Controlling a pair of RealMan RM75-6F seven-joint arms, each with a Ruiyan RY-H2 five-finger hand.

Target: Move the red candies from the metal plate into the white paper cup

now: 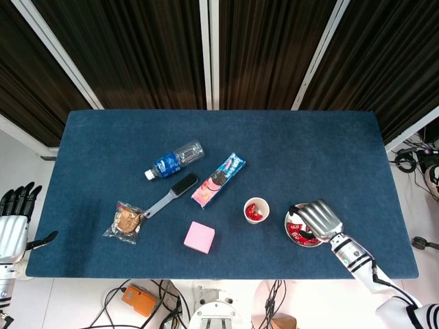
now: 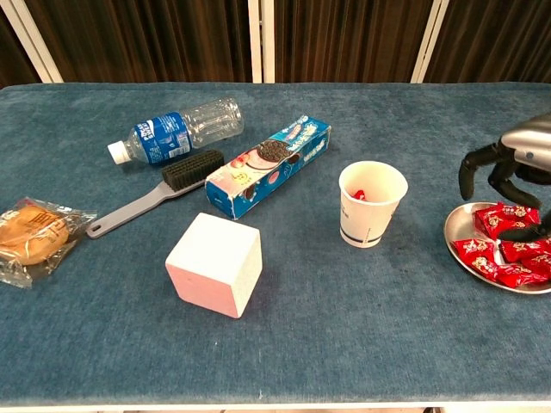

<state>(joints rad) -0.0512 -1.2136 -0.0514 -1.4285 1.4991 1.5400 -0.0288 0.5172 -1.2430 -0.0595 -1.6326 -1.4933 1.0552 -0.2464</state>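
The white paper cup (image 1: 256, 210) (image 2: 371, 203) stands upright right of the table's middle, with red candy (image 2: 359, 195) inside it. The metal plate (image 1: 287, 221) (image 2: 456, 225) lies to its right near the front edge and holds several red candies (image 1: 296, 232) (image 2: 504, 243). My right hand (image 1: 317, 218) (image 2: 510, 172) hovers over the plate, fingers curved downward and apart, holding nothing, one fingertip close to the candies. My left hand (image 1: 10, 214) hangs off the table's left side with straight fingers, empty.
A lying water bottle (image 2: 176, 129), a black brush (image 2: 155, 193) and a cookie box (image 2: 269, 165) are left of the cup. A pink cube (image 2: 214, 263) stands in front of them. A wrapped bread (image 2: 34, 234) lies at the far left.
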